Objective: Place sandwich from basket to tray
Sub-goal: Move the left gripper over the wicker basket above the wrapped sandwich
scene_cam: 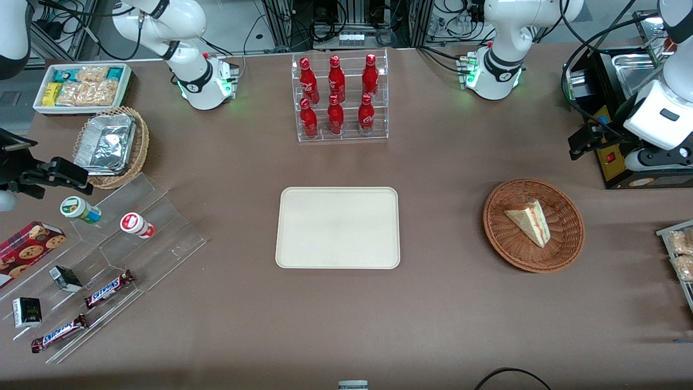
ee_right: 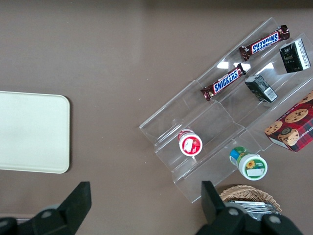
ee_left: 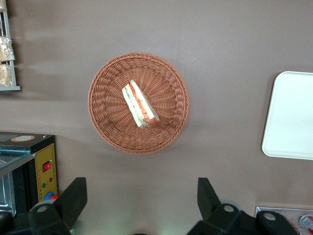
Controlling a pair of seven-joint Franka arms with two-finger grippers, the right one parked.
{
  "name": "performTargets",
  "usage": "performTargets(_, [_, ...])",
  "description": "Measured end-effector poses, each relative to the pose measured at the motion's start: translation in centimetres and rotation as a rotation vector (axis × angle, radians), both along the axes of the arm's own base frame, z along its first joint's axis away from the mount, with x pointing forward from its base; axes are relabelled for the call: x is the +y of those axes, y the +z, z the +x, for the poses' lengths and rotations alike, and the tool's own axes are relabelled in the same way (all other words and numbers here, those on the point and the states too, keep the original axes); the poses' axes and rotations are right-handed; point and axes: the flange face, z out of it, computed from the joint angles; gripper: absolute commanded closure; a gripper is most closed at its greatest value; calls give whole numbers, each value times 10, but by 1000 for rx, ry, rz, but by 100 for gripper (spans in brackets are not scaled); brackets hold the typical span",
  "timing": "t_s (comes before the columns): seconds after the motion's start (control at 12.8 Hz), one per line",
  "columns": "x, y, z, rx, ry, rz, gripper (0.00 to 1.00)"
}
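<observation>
The sandwich [scene_cam: 529, 221] [ee_left: 140, 104], a pale wedge with red and green filling, lies in the round reddish-brown basket [scene_cam: 501, 238] [ee_left: 105, 127] toward the working arm's end of the table. The cream tray [scene_cam: 338, 227] [ee_left: 291, 115] lies flat at the table's middle with nothing on it. My gripper [scene_cam: 582, 142] [ee_left: 142, 185] hangs high above the table, farther from the front camera than the basket. It is open, its fingers [ee_left: 78, 188] wide apart with only bare table showing between them.
A clear rack of red bottles [scene_cam: 340, 97] stands farther from the front camera than the tray. A black appliance [scene_cam: 622, 108] sits beside my gripper. A rack of packets [scene_cam: 679, 254] lies at the table edge beside the basket. An acrylic snack stand [scene_cam: 108, 260], a foil-lined wicker basket [scene_cam: 111, 146] and a white bin [scene_cam: 81, 86] fill the parked arm's end.
</observation>
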Motion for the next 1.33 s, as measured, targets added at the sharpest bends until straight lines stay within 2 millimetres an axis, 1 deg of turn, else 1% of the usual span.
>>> performTargets(0.31, [0,0,0,0,1,0,0])
performTargets(0.47, [4,-1,1,1,8,0,0])
performTargets(0.62, [8,-10,6,7,16,0,0])
performTargets(0.7, [11,-18,11,18,22,1,0])
performTargets(0.78, [18,-30,18,31,40,3,0])
performTargets(0.86, [31,-45,26,51,77,5,0])
performTargets(1.01, [68,-81,44,74,218,8,0])
performTargets(1.09, [82,-101,54,77,281,10,0])
performTargets(1.17, [89,-123,63,79,334,14,0])
performTargets(1.25, [88,-148,71,71,379,14,0])
performTargets(1.33, [82,-176,79,52,425,11,0])
